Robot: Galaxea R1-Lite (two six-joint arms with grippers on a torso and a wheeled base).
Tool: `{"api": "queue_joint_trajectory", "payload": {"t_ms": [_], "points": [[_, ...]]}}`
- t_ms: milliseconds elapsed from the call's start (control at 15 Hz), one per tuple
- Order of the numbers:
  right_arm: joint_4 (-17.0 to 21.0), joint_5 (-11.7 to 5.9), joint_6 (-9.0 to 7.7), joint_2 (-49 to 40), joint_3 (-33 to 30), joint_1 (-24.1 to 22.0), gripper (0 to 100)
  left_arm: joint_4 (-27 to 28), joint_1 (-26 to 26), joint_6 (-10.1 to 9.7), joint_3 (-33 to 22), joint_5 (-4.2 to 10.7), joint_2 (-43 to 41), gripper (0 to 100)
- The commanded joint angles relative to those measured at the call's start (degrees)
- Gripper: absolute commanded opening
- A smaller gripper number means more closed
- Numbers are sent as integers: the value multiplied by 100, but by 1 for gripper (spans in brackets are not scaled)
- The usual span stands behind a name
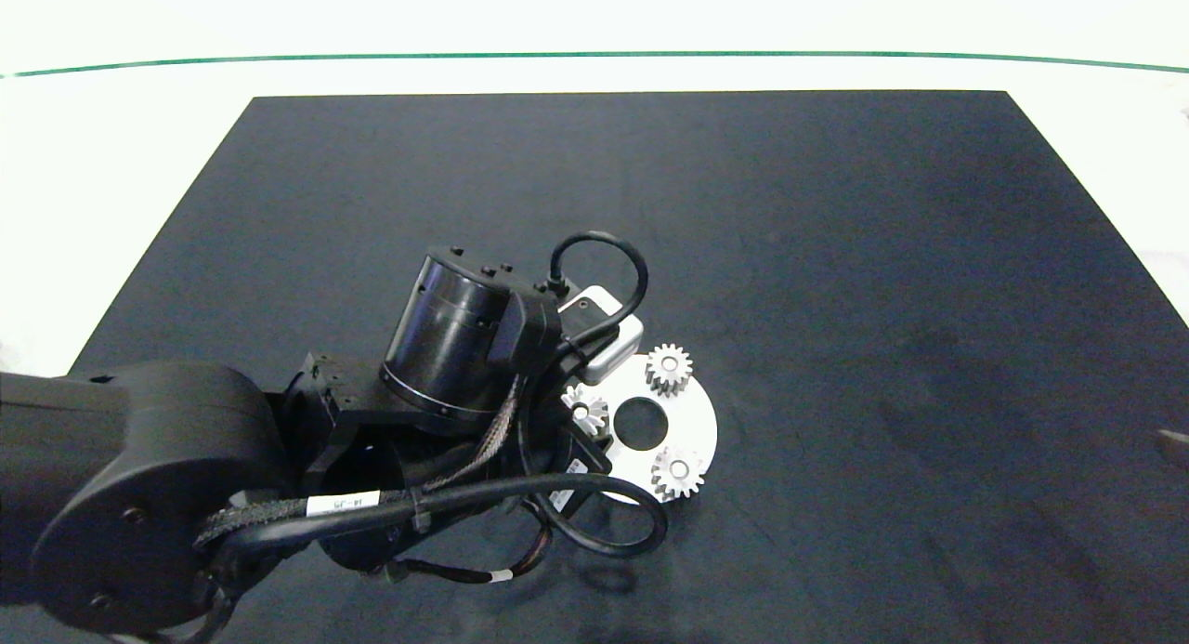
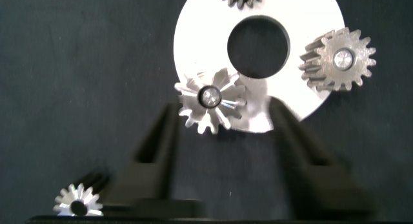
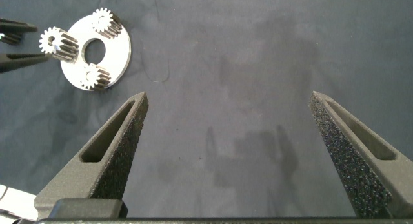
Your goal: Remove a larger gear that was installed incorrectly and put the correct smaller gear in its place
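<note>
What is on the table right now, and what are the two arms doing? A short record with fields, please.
surface: dark mat
white disc: lies on the mat, round hole in its middle
larger gear: on the disc's edge, between the left fingers
other gears: two, also on the disc
smaller gear: loose on the mat beside the disc
left gripper: open, astride the larger gear
right gripper: open, over bare mat, away from the disc

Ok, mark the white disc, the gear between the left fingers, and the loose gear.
white disc [image 2: 200, 30]: left wrist view, bare face.
gear between the left fingers [image 2: 210, 98]: left wrist view, hub.
loose gear [image 2: 77, 201]: left wrist view, top face.
</note>
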Motion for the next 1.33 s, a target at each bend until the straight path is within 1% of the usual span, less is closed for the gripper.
{"api": "queue_joint_trajectory", "payload": {"t_ms": [67, 333, 467, 933, 1333], "points": [[8, 2, 4, -8, 1, 2, 100, 159, 9, -52, -337, 10, 82, 100], [-1, 11, 4, -17, 53, 2, 100, 142, 9, -61, -82, 19, 153, 100], [-1, 2, 4, -17, 71, 2, 100, 80, 9, -88, -38, 37, 241, 100], [-1, 2, 4, -26, 80, 2, 100, -359, 18, -114, -38, 37, 654, 100], [-10, 28, 4, 1, 80, 2, 100, -439, 45, -114, -47, 46, 777, 100]]}}
